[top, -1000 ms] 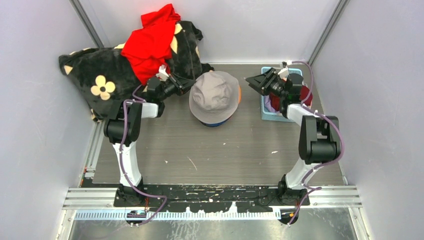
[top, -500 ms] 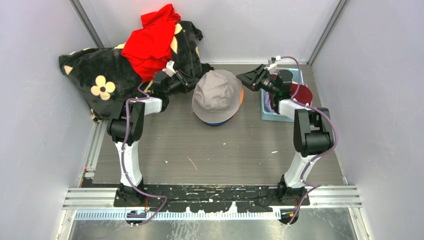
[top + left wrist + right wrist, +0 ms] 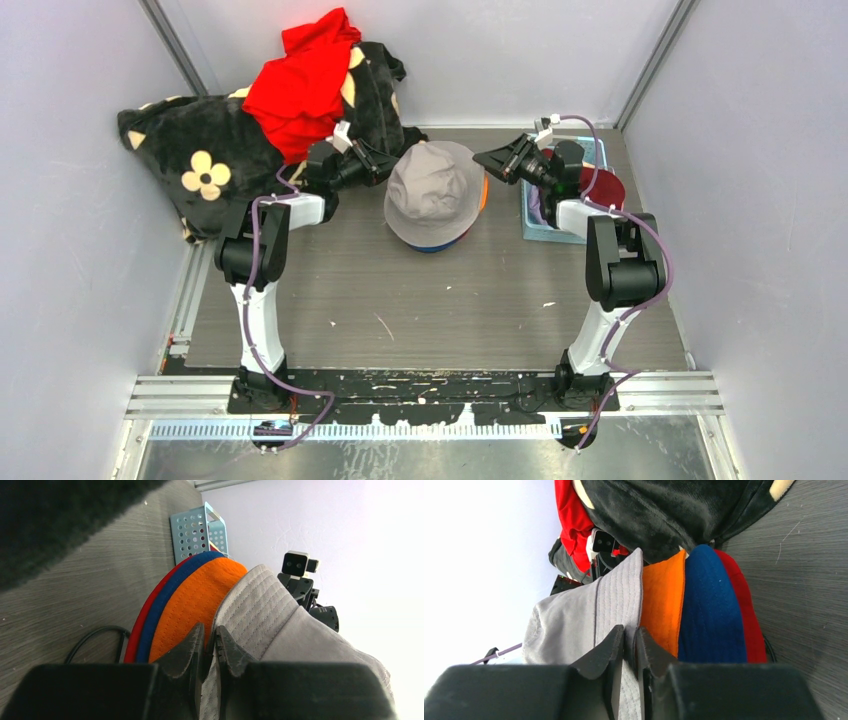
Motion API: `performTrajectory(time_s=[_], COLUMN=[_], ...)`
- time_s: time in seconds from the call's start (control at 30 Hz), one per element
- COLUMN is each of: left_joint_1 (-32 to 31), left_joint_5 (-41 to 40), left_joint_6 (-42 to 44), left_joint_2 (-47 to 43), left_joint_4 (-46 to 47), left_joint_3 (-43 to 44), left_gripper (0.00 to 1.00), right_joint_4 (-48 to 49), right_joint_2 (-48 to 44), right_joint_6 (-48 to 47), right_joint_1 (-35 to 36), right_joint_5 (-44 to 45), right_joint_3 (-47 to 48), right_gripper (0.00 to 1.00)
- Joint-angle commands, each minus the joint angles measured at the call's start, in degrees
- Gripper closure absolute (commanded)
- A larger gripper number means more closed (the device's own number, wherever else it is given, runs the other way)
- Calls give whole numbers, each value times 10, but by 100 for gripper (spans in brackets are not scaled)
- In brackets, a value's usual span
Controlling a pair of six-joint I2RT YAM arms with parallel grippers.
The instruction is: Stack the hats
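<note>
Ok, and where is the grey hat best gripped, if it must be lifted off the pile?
By its brim, coming in low from the left and right sides. The grey hat has a wide round crown, likely too broad for the fingers, while its thin brim sticks out over the orange hat below.

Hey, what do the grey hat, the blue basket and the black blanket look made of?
The grey hat: matte woven cotton-like cloth, stitched rows on brim. The basket: probably rigid plastic, perforated walls. The blanket: plush fleece, fuzzy nap.
</note>
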Motion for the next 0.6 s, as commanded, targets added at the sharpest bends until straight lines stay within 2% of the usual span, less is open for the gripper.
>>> performTrajectory(time_s=[0.0, 0.03, 0.07, 0.17, 0.27, 0.4, 0.57], left_joint_1=[-6, -6, -6, -6, -7, -6, -7], left_joint_5=[24, 24, 23, 22, 20, 20, 18], left_joint_6=[11, 11, 11, 11, 11, 13, 12], left_joint_2=[3, 4, 4, 4, 4, 6, 8], left_joint_4=[17, 17, 17, 19, 21, 23, 28], left_joint_3=[26, 26, 25, 24, 18, 12, 3], left_gripper=[85, 85, 85, 86, 86, 87, 87], right_joint_4=[36, 36, 36, 16, -62, -107, -106], right_joint_2=[-9, -9, -10, -17, -23, -18, -19], right_joint_6=[2, 2, 2, -15, -69, -105, -113], right_joint_1=[3, 3, 3, 3, 2, 2, 2], right_joint_5=[-13, -12, -10, 13, 48, 65, 62], right_joint_3=[-2, -6, -10, -24, -25, -26, -35], right_gripper=[88, 97, 99, 99, 99, 99, 99])
